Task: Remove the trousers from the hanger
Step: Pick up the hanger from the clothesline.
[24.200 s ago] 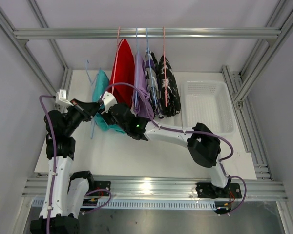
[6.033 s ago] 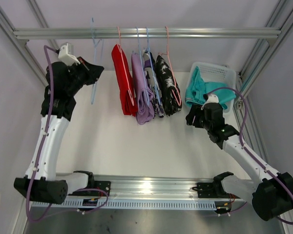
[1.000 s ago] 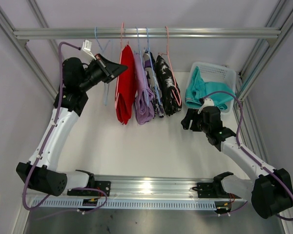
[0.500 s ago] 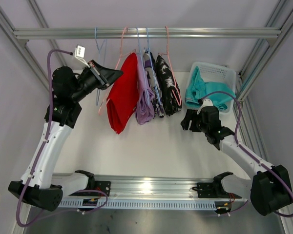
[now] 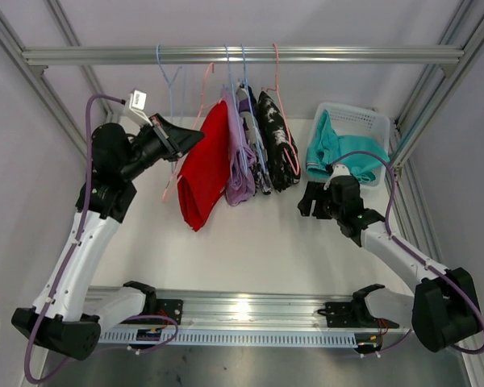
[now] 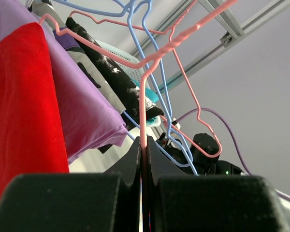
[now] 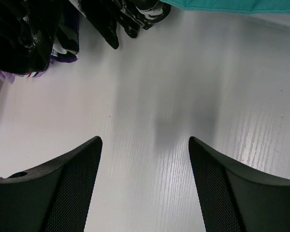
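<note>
Clenching thin pink wire hanger [image 6: 142, 116], left gripper [image 6: 143, 151] holds folded red cloth trousers [image 5: 203, 165] tilted for removal; right gripper [image 7: 144, 141] released, empty.

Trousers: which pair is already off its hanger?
The teal pair, draped in the white basket at right. The red pair is on its hanger, held off the rail by the left gripper; the lilac pair, printed pair and black-and-white pair all hang on hangers from the rail.
</note>
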